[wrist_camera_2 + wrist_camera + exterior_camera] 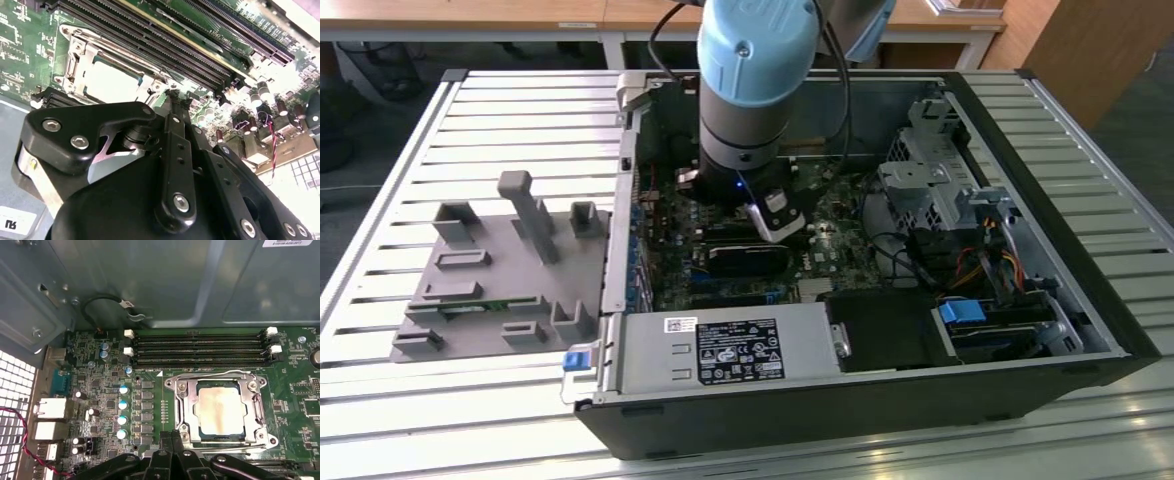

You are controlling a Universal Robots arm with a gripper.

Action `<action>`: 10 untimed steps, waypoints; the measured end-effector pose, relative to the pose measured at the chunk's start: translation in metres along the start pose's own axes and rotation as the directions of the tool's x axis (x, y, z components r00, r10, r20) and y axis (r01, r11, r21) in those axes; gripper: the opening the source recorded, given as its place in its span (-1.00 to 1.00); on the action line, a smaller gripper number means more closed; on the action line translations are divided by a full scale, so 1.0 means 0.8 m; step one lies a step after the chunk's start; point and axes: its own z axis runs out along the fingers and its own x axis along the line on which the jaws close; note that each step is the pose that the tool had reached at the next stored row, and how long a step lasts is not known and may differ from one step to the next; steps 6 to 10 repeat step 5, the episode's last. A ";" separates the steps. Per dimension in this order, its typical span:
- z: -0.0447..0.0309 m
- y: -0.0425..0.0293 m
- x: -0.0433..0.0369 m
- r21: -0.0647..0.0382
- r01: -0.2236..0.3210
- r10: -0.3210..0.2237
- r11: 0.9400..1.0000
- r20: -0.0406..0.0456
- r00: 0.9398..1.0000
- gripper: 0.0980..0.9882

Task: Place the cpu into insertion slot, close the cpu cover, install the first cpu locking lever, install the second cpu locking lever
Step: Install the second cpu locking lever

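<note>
so, exterior view: arm reaching down into an open computer case (1067,330) that lies on a slatted table (400,420). gripper (774,222) low over the motherboard (841,235), toward the middle of the board. a grey fixture block (494,290) sits on the table off the case's edge at the exterior view's left. the socket itself is too small and shaded here to judge.

second wrist view: gripper (174,95) fingers drawn together, nothing between them. just past the tips, near one board edge, the insertion slot (75,67) with the cpu (111,82) lying in it, pale face up. the cpu cover (107,52) looks folded down around the chip. glare washes out the far side of the board.

first wrist view: gripper (172,440) tips pressed shut, just beside the slot's rim. cpu (220,407) seated inside the insertion slot (181,429); cpu cover (185,395) flat over it, chip showing through the window. a wire lever (210,375) runs along the side nearest the memory slots (200,347).

judgement: chip placed, cover closed. whether either lever is fully hooked i cannot tell; the near side of the socket is cut off by the fingers.
</note>
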 end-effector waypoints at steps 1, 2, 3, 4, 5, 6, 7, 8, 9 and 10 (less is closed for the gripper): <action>-0.0008 0.0003 0.000 0.000 0.000 0.000 1.000 0.000 1.000 -0.98; -0.0017 0.0006 0.000 0.000 0.000 0.000 1.000 0.000 1.000 -0.98; -0.0025 0.0010 0.000 0.000 0.000 0.000 1.000 0.000 1.000 -0.98; -0.0034 0.0013 0.000 0.000 0.000 0.000 1.000 0.000 1.000 -0.98; -0.0041 0.0015 0.000 0.000 0.000 0.000 1.000 0.000 1.000 -0.98; -0.0041 0.0015 0.000 0.000 0.000 0.000 1.000 0.000 1.000 -0.98; -0.0041 0.0015 0.000 0.000 0.000 0.000 1.000 0.000 1.000 -0.98; -0.0041 0.0015 0.000 0.000 0.000 0.000 1.000 0.000 1.000 -0.98; -0.0041 0.0015 0.000 0.000 0.000 0.000 1.000 0.000 1.000 -0.98; -0.0041 0.0015 0.000 0.000 0.000 0.000 1.000 0.000 1.000 -0.98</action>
